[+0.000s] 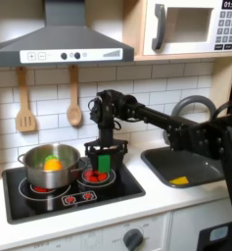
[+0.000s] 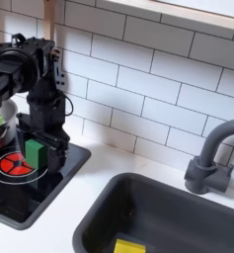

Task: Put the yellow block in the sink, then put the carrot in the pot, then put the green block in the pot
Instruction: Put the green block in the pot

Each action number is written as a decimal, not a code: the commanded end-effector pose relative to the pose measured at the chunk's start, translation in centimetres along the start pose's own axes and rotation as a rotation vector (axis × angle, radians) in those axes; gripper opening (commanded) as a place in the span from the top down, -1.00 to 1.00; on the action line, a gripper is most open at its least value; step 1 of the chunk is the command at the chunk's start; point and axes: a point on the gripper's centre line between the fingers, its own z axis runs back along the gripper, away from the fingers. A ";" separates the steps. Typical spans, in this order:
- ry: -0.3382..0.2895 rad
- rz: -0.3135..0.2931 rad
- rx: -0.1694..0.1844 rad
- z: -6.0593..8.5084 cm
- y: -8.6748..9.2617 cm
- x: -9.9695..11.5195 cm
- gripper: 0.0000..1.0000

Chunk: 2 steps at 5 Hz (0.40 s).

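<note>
First exterior view has the gripper (image 1: 105,157) hanging low over the red burner (image 1: 98,177) on the stovetop (image 1: 29,204), fingers clamped on the green block (image 1: 104,161), which stands upright between them; the pot (image 1: 50,167) sits just to the first exterior view's left with the carrot (image 1: 51,164) inside it; the yellow block (image 1: 179,180) lies in the sink (image 1: 191,164) on the first exterior view's right; second exterior view shows the same block (image 2: 129,245) at the basin's (image 2: 168,212) near edge; two wooden utensils (image 1: 25,101) hang on the tiled wall.
</note>
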 end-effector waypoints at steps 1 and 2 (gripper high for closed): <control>0.007 -0.019 -0.003 -0.1 -0.5 -0.3 1.00; 0.004 -0.022 -0.008 -0.1 -0.5 -0.3 1.00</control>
